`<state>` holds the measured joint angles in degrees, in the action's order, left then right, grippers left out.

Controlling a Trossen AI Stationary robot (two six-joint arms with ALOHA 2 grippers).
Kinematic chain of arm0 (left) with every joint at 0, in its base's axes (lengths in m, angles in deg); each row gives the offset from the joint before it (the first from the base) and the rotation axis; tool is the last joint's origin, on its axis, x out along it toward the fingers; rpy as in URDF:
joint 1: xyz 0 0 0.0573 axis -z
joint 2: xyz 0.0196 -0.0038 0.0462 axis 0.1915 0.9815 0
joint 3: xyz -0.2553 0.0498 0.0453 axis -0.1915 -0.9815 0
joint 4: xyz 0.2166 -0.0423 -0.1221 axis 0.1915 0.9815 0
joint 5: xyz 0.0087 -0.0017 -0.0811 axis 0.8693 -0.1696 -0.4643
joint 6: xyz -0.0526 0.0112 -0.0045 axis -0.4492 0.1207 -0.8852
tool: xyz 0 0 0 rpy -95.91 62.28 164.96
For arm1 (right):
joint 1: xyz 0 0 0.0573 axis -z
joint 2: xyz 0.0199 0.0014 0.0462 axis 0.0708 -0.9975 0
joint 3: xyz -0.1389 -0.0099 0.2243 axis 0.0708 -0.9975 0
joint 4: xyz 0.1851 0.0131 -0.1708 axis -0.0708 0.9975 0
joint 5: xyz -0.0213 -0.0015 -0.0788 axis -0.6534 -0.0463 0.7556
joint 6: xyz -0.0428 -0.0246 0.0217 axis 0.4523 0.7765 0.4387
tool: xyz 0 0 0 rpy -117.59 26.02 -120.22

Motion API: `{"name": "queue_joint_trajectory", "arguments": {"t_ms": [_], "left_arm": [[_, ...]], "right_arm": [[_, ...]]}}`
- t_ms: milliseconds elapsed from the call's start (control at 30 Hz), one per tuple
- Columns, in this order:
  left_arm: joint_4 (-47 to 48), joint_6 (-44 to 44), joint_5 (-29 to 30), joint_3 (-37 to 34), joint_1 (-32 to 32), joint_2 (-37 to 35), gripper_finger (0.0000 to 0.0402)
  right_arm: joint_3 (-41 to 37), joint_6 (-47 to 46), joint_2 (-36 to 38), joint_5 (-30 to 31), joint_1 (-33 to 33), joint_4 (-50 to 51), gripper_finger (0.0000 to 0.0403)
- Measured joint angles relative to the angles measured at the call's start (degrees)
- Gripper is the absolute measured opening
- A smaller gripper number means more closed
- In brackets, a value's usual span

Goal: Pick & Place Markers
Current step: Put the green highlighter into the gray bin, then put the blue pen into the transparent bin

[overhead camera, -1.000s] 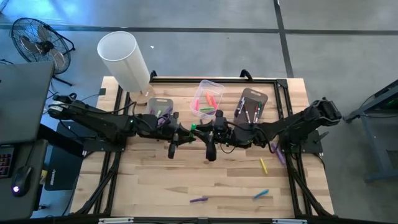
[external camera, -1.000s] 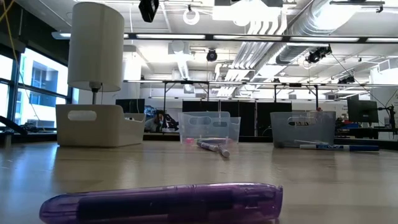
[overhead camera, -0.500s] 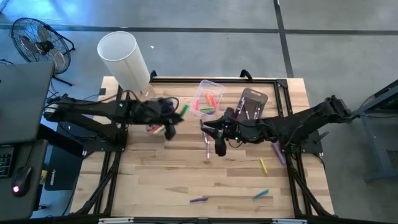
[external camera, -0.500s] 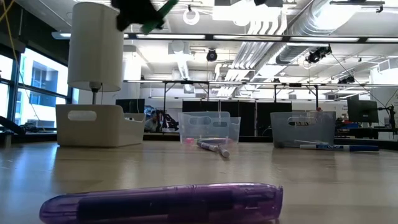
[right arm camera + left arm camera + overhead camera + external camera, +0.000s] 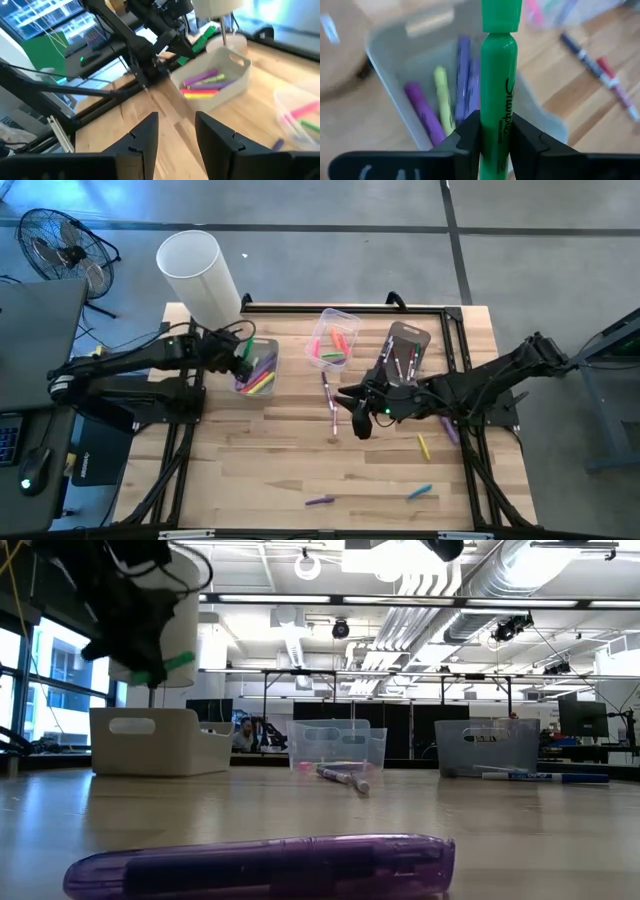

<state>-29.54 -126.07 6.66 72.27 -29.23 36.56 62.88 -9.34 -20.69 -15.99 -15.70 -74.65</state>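
Green marker (image 5: 499, 75) — capped, black script — pinched in left fingers (image 5: 470, 137); right fingers (image 5: 142, 137) spread.

green marker (image 5: 498, 80) (black lettering), pale bin (image 5: 395, 95)

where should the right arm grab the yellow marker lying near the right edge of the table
Mid-barrel, from straight above. The yellow marker lies flat on bare table, apart from its neighbours, so set the right gripper jaws across its narrow width, probably turned square to its slightly tilted length.

Left tool (image 5: 243, 356) over marker bin (image 5: 258, 372)
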Motion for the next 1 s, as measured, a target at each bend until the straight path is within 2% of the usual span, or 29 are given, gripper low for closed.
{"name": "queue_joint_trajectory", "arguments": {"t_ms": [133, 367, 500, 600, 700, 867, 1000], "left_arm": [[-3.45, 0.27, -1.23, -3.4, -0.66, 1.86, 0.0084], [-5.7, 2.06, -1.56, -3.74, -0.59, 4.65, 0.0113], [-5.73, 4.45, -1.88, -3.74, -0.57, 4.79, 0.0122], [-6.5, 7.07, -4.36, -2.76, -0.55, 4.07, 0.0123], [-8.54, 9.74, -7.02, -0.47, -0.08, 2.54, 0.0123], [-13.35, 13.99, -8.02, 2.73, 5.2, 0.58, 0.0113], [-15.23, 17.87, -8.01, 4.15, 9.6, 0.47, 0.0095]], "right_arm": [[0.0, -4.23, 0.0, -0.39, -0.65, 3.16, 0.0114], [0.0, -14.02, 0.0, -0.78, -2.82, 11.14, 0.0087], [0.0, -23.16, -0.55, -1.24, -5.21, 16.27, 0.0051], [0.0, -30.57, -1.88, -2.15, -7.38, 18.93, 0.0012], [0.0, -38.91, -3.59, -4.15, -9.47, 20.49, 0.0008], [0.0, -53.66, -7.8, -10.06, -12.75, 23.36, 0.0002], [0.0, -62.32, -11.88, -18.76, -16.07, 23.94, 0.0001]]}}
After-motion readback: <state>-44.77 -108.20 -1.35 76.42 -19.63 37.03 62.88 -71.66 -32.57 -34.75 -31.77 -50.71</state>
